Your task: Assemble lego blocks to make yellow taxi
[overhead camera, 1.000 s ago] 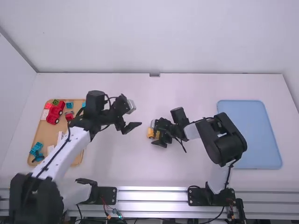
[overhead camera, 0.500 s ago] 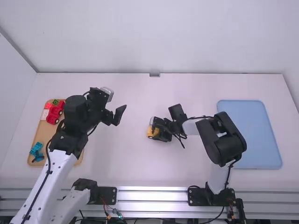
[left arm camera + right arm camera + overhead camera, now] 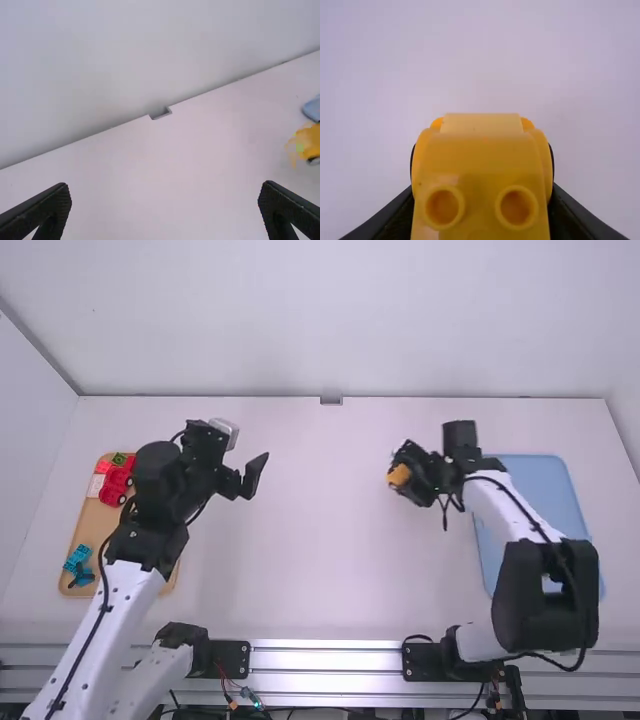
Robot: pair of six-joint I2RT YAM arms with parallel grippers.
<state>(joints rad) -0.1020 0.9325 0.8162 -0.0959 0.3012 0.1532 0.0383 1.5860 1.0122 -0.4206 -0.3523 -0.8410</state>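
Note:
My right gripper point(image 3: 412, 476) is shut on the yellow taxi point(image 3: 399, 476), right of the table's middle in the high view. In the right wrist view the taxi point(image 3: 481, 165), with two round studs facing the camera, sits between the fingers of the right gripper point(image 3: 482, 205). The left gripper point(image 3: 256, 476) hangs left of the middle with its fingers apart and nothing between them. The left wrist view has the left gripper point(image 3: 165, 205) open, and the yellow taxi point(image 3: 309, 141) blurred at the right edge.
A wooden tray point(image 3: 98, 522) at the left holds a red toy vehicle point(image 3: 117, 480), blue bricks point(image 3: 78, 558) and other pieces, partly behind the left arm. At the right lies a blue tray point(image 3: 535, 475), partly under the right arm.
My right gripper has carried the yellow taxi right and slightly away from the camera, toward the blue tray. The left arm first drew back to the left, then stayed almost still.

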